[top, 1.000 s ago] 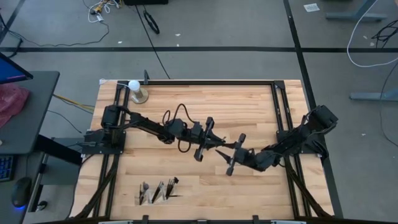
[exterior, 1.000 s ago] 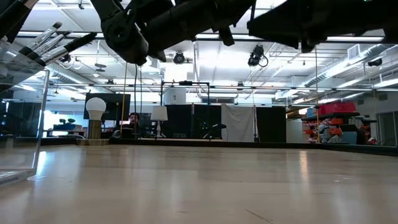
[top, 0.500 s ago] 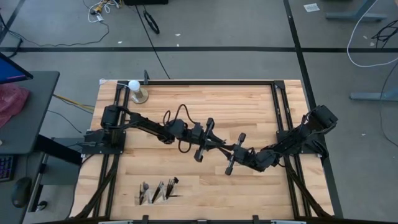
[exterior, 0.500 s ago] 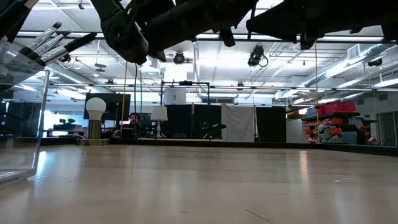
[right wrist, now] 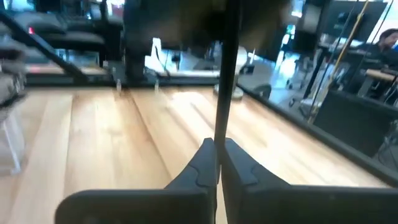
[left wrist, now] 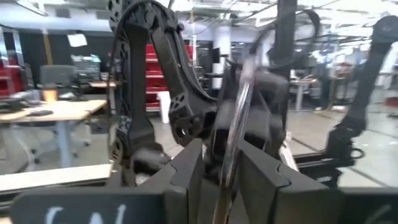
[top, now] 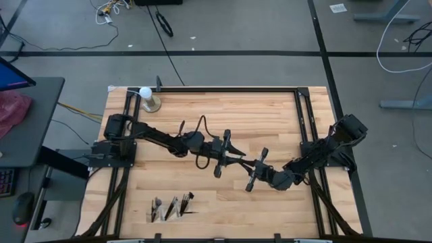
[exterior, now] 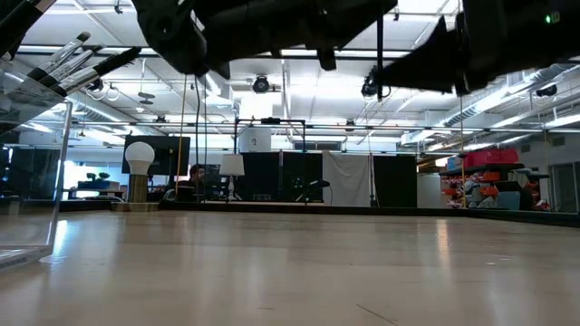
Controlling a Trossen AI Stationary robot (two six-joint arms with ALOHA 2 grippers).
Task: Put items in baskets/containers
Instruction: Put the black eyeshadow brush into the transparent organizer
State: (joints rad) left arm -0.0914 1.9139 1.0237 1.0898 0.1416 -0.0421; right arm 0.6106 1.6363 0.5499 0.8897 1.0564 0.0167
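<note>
A thin dark makeup brush [top: 239, 159] hangs above the table's middle between my two grippers. My right gripper [right wrist: 217, 158] is shut on it. My left gripper [left wrist: 221, 168] stands open, and the brush's silvery ferrule [left wrist: 235, 118] runs up through the gap between its fingers. At the near left the clear organizer [top: 169, 208] stands on the table with several brushes [exterior: 82, 59] leaning out of it. My right gripper pinches the brush's dark handle [right wrist: 221, 134] between its two fingers, which lie across the brush. The brush is lifted clear of the table and runs on toward my left gripper. My left gripper has the brush between its fingers, but I cannot tell whether either finger touches it.
A white ball on a metal stand [top: 146, 98] sits at the far left corner. Black rails [top: 305, 135] run along the table's left and right sides. Bare wood lies between the arms and the organizer.
My right gripper has closed in on the brush's free end and taken hold of it. Both grippers have sunk slightly toward the table, and the brush stays lifted clear between them.
</note>
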